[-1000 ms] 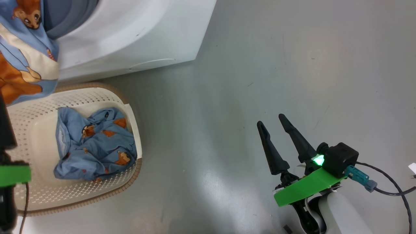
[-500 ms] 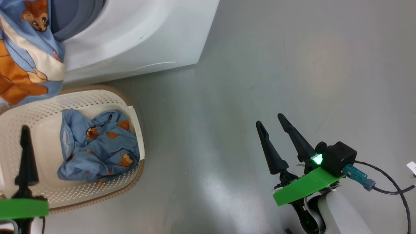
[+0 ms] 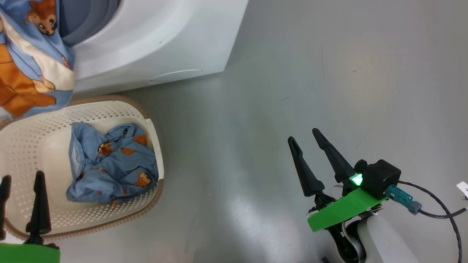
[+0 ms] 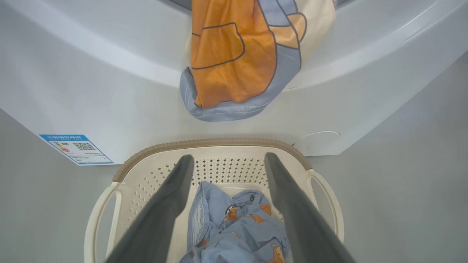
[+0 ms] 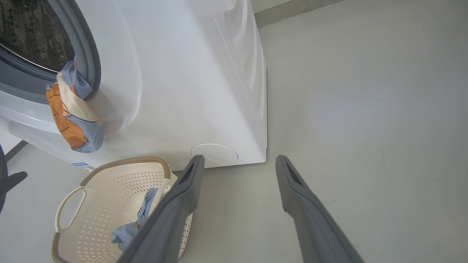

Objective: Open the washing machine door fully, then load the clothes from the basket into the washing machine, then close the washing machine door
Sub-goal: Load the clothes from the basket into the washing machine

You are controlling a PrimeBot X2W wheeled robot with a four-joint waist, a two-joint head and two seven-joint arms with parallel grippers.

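Head view: the basket [image 3: 109, 109] stands on the grey floor [image 3: 292, 73] just in front of the washing machine [image 3: 157, 40]. One blue crumpled garment [image 3: 113, 164] lies in the basket, and a hanging garment [image 3: 25, 62] droops from the drum opening over the machine's front. The left pincer [image 3: 22, 177] hovers above the basket with its fingers apart and empty. The right pincer [image 3: 304, 136] is well apart from it over bare floor, also spread and empty.

Left wrist view: the left pincer [image 4: 229, 157] points down into the basket [image 4: 212, 143], its fingers either side of the crumpled garment [image 4: 234, 226]. Above hangs the orange and blue hanging garment [image 4: 237, 62], with a blue sticker [image 4: 75, 148] on the machine front.

Right wrist view: the right pincer [image 5: 240, 159] gapes near the round flap [image 5: 214, 154]. The hanging garment [image 5: 73, 117] spills over the grey rubber ring [image 5: 91, 54].
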